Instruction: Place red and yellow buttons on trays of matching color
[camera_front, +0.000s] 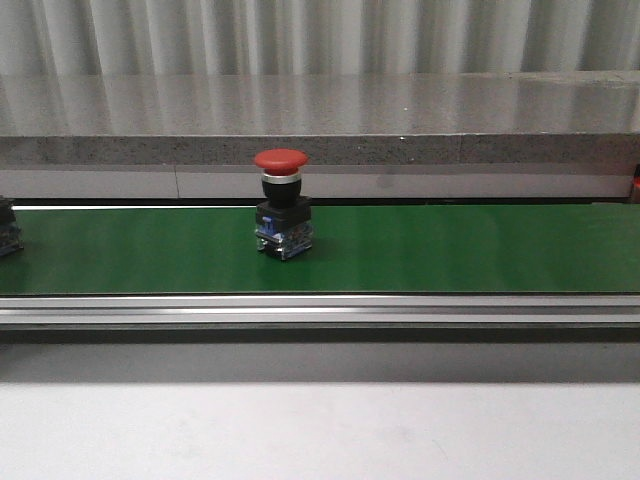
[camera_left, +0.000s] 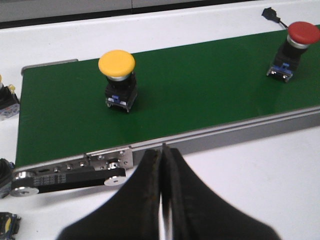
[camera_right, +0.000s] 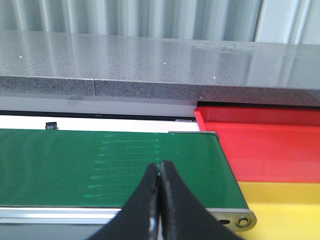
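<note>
- Front view: a red mushroom-head push button (camera_front: 281, 204) stands upright on the green conveyor belt (camera_front: 450, 250), a little left of the frame's centre. Its red cap sits on a black body with a blue and metal contact block below. At the far left edge, the black and blue base of another button (camera_front: 8, 228) is cut off by the frame. An aluminium rail (camera_front: 320, 310) runs along the belt's near edge, and a grey stone ledge (camera_front: 320, 125) crosses behind it. No gripper shows here.
- Left wrist view: the left gripper (camera_left: 161, 200) fills the bottom centre, its black fingers pressed together with only a hairline seam between them, holding nothing. A yellow mushroom-head push button (camera_left: 118, 79) stands upright on the belt in the upper left; the red one is at the upper right edge, well apart from it. The belt's end roller bracket (camera_left: 70, 175) lies at lower left.
- Right wrist view: the right gripper (camera_right: 160, 205) is at bottom centre, fingers closed against each other and empty. Beyond the belt's end, at the right of the frame, the red tray (camera_right: 265, 142) sits above the yellow tray (camera_right: 285, 205), edges touching. Neither tray shows a button.
</note>
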